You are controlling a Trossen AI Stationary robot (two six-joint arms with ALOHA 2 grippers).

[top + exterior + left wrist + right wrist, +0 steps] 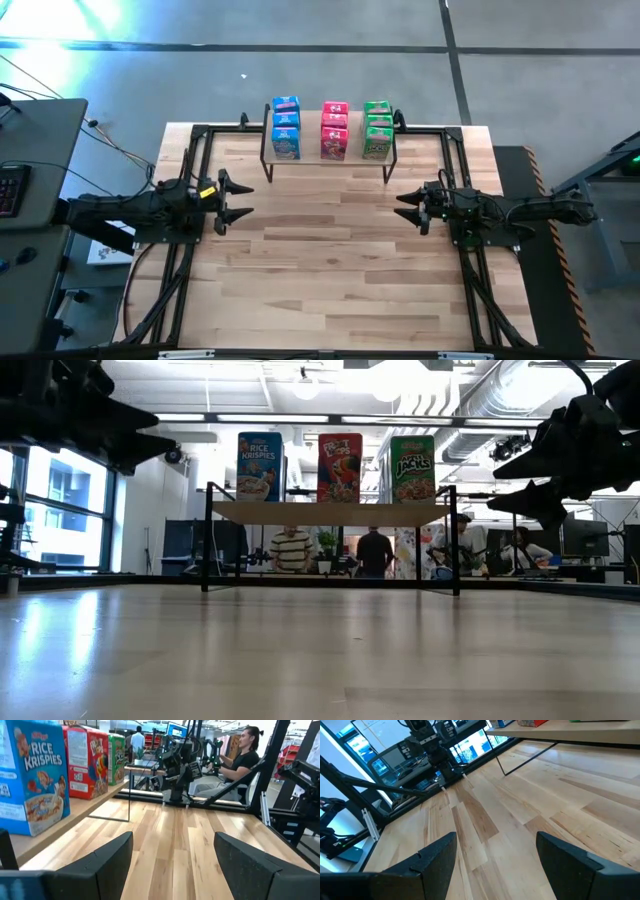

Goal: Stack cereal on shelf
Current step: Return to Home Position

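The shelf [330,152], a light-wood board on thin black legs, stands at the table's far edge. On it stand three rows of cereal boxes: blue [286,127], pink-red [334,130] and green [378,128]. The low view shows the front blue [260,466], red [340,467] and green [413,468] boxes upright on their bottom ends. My left gripper [238,198] hovers open over the table's left side. My right gripper [408,208] hovers open over the right side. Both are well short of the shelf and hold nothing.
Black metal frame rails [190,170] run along the table's left, right and far sides. The wooden tabletop [330,270] spreads between and in front of the arms. People [292,550] sit and stand in the room beyond the table.
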